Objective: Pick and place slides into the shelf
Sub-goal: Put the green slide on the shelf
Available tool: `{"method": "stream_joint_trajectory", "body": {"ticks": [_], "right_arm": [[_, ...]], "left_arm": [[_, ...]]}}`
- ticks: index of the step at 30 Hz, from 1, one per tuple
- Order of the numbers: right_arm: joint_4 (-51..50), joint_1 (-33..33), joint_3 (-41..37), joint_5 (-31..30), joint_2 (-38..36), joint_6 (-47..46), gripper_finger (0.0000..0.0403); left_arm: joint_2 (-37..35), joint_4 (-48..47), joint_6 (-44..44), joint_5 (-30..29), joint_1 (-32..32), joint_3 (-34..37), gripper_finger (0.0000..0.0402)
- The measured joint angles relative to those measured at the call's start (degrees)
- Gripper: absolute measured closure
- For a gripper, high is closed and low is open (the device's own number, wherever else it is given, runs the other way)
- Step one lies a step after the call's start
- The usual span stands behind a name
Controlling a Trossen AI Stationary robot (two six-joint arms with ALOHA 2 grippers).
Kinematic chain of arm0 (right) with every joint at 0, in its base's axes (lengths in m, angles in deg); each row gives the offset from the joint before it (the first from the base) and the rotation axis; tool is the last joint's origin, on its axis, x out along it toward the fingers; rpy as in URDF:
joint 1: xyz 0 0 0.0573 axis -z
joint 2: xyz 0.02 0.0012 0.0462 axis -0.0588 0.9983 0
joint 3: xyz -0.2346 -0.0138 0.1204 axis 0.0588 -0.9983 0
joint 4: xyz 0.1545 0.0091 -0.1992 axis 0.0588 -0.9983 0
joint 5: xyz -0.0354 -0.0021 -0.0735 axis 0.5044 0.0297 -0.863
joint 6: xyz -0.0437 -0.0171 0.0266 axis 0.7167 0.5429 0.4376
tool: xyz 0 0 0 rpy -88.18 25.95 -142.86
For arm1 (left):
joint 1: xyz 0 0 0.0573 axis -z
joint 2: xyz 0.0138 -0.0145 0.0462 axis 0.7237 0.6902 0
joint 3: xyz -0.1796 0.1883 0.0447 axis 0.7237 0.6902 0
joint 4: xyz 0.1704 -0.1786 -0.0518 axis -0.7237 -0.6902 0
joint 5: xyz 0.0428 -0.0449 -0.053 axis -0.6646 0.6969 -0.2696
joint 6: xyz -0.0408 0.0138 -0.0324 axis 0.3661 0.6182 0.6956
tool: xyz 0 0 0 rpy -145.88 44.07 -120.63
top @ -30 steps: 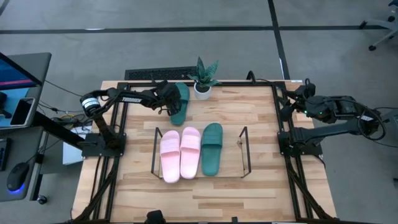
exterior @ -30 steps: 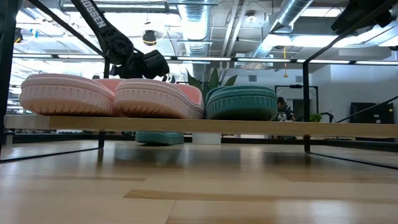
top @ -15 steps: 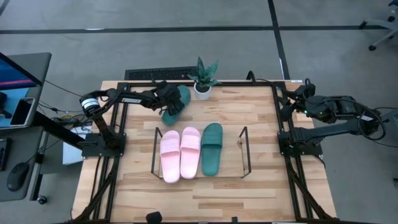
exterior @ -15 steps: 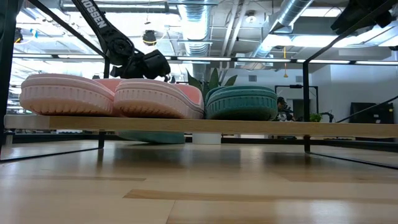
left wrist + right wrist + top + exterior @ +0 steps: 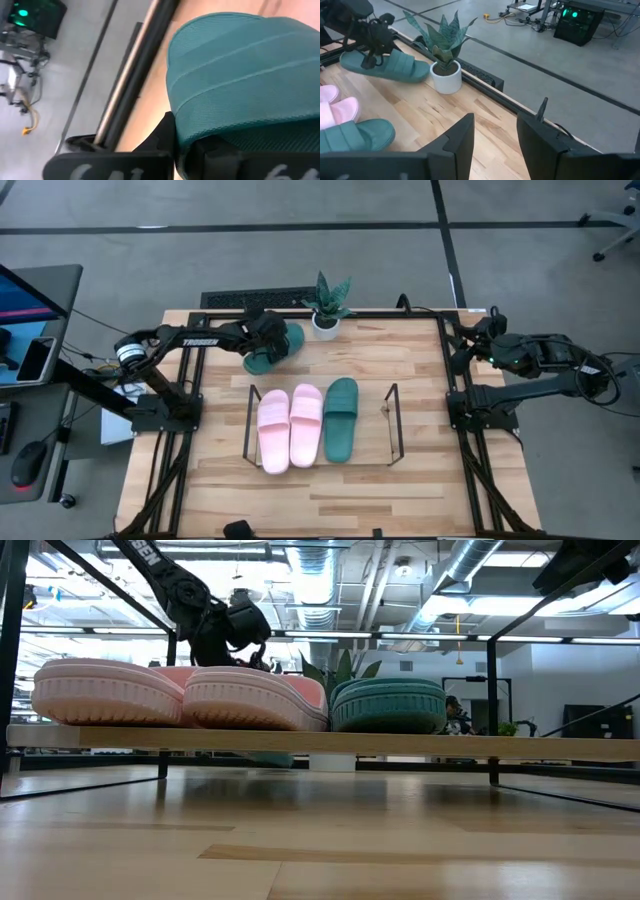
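Note:
A dark green slide point(image 5: 278, 345) hangs tilted at the table's far left, next to the potted plant, with my left gripper point(image 5: 266, 336) shut on it. The low black wire shelf point(image 5: 250, 420) stands mid-table and bears two pale pink slides point(image 5: 275, 432) point(image 5: 306, 423) and one dark green slide point(image 5: 340, 418), all resting on their soles side by side. My right gripper point(image 5: 495, 122) waits open high over the table's far right edge, with nothing between its fingers. My left gripper pinches the green slide at the edge of its wide strap point(image 5: 182, 132) between its two fingers. It comes slanting down from the table's left side point(image 5: 370, 35). The slide point(image 5: 390, 65) is raised off the table and tilted, its sole down.
A small potted plant point(image 5: 327, 305) in a white pot stands at the far edge, close to the held slide. The shelf has a free place point(image 5: 372, 425) to the right of its green slide. Black frame rails point(image 5: 190, 380) run along both table sides.
My left gripper has shut on the green slide at the far left and risen with it. The slide, which lay flat on the table pointing far to near, has come up off the wood, tipped, and swung its near end toward the table's left edge.

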Motion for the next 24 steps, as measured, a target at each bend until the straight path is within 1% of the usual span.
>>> {"method": "stream_joint_trajectory", "body": {"ticks": [5,8,18,24], "right_arm": [[-0.02,-0.02,0.0,1.03,-0.01,0.01,0.0262],[-0.02,-0.02,0.0,1.07,-0.02,-0.03,0.0262],[0.75,-0.01,0.0,1.18,-0.02,-0.1,0.0258],[3.58,0.01,0.0,-0.61,0.0,-0.14,0.0249]], "left_arm": [[-3.0,-1.9,0.04,-1.31,-1.29,-0.04,0.0401],[-5.39,-2.95,0.02,-3.06,-1.8,-0.06,0.0401],[-17.55,-4.81,2.52,-6.31,-4.39,-0.11,0.0401],[-24.06,-2.78,5.55,-8.31,-4.9,-0.13,0.0401]]}}
